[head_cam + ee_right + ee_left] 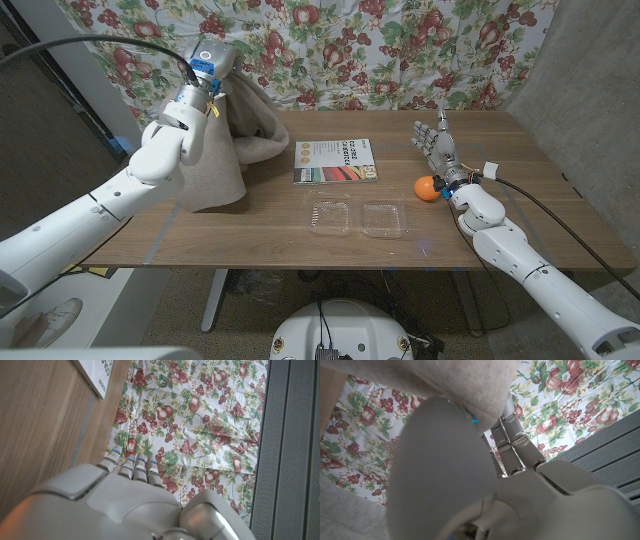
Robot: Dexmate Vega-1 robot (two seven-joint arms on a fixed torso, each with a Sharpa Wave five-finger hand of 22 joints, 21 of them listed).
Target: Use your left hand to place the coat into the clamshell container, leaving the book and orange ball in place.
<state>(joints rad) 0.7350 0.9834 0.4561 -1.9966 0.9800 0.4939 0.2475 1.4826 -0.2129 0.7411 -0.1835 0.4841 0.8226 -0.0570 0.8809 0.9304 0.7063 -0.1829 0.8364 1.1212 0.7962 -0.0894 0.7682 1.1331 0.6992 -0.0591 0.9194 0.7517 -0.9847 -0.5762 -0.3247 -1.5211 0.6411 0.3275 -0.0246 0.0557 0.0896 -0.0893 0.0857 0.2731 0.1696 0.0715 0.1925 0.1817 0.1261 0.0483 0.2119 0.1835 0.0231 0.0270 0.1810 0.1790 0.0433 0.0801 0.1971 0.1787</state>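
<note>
A beige coat (238,140) hangs over the table's far left, lifted off the wood, its hem draped near the left edge. My left hand (207,75) grips its top; in the left wrist view the coat (465,382) lies over my fingers (512,445). An open clear clamshell container (360,217) lies flat at the front middle. Behind it lies a book (337,161). An orange ball (427,187) sits to the right, below my right hand (437,148), which stands with fingers apart and holds nothing. The book's corner (95,375) shows in the right wrist view.
A floral cloth (400,50) hangs behind the wooden table (270,235). A black cable (90,45) arcs over my left arm; another runs off my right wrist (545,210).
</note>
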